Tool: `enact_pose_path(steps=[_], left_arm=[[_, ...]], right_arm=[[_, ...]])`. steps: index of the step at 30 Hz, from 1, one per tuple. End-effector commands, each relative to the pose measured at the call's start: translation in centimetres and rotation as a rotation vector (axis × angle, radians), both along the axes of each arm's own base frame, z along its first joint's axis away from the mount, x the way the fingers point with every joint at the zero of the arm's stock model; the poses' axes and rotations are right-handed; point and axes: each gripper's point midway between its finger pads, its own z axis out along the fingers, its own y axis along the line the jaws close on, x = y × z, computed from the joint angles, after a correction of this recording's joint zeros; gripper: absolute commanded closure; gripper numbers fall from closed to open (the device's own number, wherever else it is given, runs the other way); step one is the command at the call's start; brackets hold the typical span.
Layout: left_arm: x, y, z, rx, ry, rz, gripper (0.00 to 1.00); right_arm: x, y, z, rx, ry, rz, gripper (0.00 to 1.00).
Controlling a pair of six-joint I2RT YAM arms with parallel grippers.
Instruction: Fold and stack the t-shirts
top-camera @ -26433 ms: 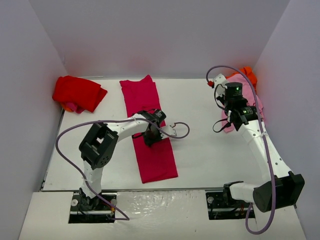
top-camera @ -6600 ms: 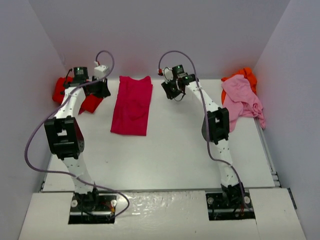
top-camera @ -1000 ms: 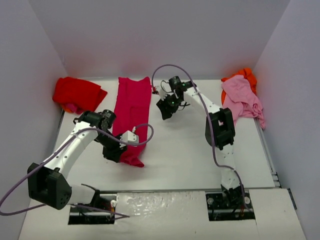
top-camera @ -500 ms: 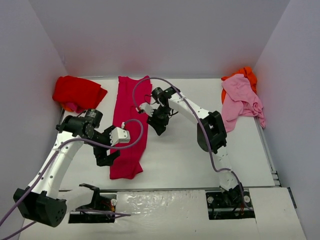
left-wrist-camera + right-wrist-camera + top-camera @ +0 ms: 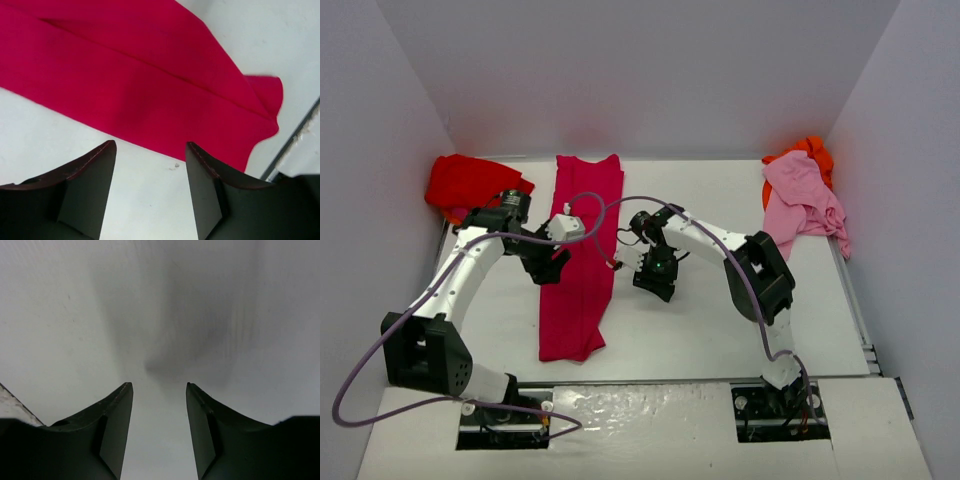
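The crimson-magenta t-shirt [image 5: 582, 255] lies flat as a long narrow strip from the back of the table toward the near edge. My left gripper [image 5: 550, 267] hovers at the strip's left edge. In the left wrist view it [image 5: 150, 145] is open over bare table, with the crimson cloth [image 5: 150, 90] just beyond its fingertips. My right gripper [image 5: 656, 283] hangs to the right of the strip. The right wrist view shows it [image 5: 159, 385] open, with only white table beneath. A bright red t-shirt [image 5: 470, 185] is bunched at the back left. A pale pink one [image 5: 802, 200] and an orange one [image 5: 814, 150] lie heaped at the back right.
White walls close in the table [image 5: 720, 320] on the left, back and right. A purple cable [image 5: 590, 205] loops over the crimson strip by the left wrist. A dark slot [image 5: 865, 330] runs along the table's right edge.
My left gripper let go of the crimson shirt's near end, which now lies stretched out, and moved back along its left edge. My right gripper came nearer, beside the shirt.
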Motion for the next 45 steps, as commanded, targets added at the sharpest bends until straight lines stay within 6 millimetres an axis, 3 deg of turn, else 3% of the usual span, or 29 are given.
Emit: enact_pose_path(steps=[1, 2, 3, 4, 6, 8, 10, 13, 17, 19, 22, 26, 31, 39, 45], left_arm=[[3.2, -1.1, 3.7, -0.136, -0.146, 0.052, 0.49], [2.8, -1.8, 3.9, -0.132, -0.143, 0.023, 0.51], [2.8, -1.9, 4.2, -0.132, -0.149, 0.019, 0.52], [1.1, -3.3, 3.8, -0.108, -0.114, -0.059, 0.54], [0.1, -4.5, 3.3, -0.033, -0.133, -0.155, 0.66], [-1.1, -5.6, 2.8, 0.007, -0.106, -0.239, 0.70], [-2.0, -6.7, 2.7, 0.012, -0.071, -0.301, 0.71], [-5.1, -8.6, 1.4, 0.071, 0.048, -0.447, 0.67], [-8.8, -9.4, -1.0, 0.160, 0.143, -0.590, 0.46], [-9.7, -9.2, -2.4, 0.222, 0.149, -0.620, 0.40], [-10.7, -8.5, -4.6, 0.316, 0.147, -0.642, 0.39], [-11.9, -9.2, -6.6, 0.397, 0.084, -0.697, 0.39], [-11.7, -9.7, -9.0, 0.478, 0.030, -0.716, 0.39], [-11.7, -12.2, -9.7, 0.468, -0.001, -0.736, 0.39], [-11.0, -12.6, -10.5, 0.494, -0.013, -0.722, 0.39]], right_arm=[[8.4, -1.8, 6.4, 0.054, -0.472, -0.201, 0.56], [9.8, -3.2, 6.6, 0.046, -0.496, -0.259, 0.55], [10.1, -3.0, 6.7, 0.050, -0.497, -0.279, 0.56], [11.3, -4.4, 6.9, 0.049, -0.499, -0.338, 0.57], [15.2, -10.9, 7.4, 0.038, -0.505, -0.562, 0.59], [16.7, -14.4, 8.3, 0.052, -0.525, -0.671, 0.58], [17.1, -16.2, 8.8, 0.051, -0.540, -0.712, 0.57], [16.8, -18.7, 8.9, 0.017, -0.568, -0.754, 0.56], [16.5, -21.7, 8.5, -0.047, -0.597, -0.808, 0.56], [16.8, -23.8, 8.8, -0.090, -0.639, -0.863, 0.56], [17.7, -26.6, 9.7, -0.106, -0.689, -0.978, 0.55], [18.4, -31.3, 11.3, -0.099, -0.735, -1.153, 0.55], [18.3, -31.8, 12.1, -0.083, -0.754, -1.166, 0.54], [17.2, -31.8, 11.0, -0.094, -0.728, -1.158, 0.54], [16.6, -31.6, 10.3, -0.089, -0.712, -1.146, 0.54]])
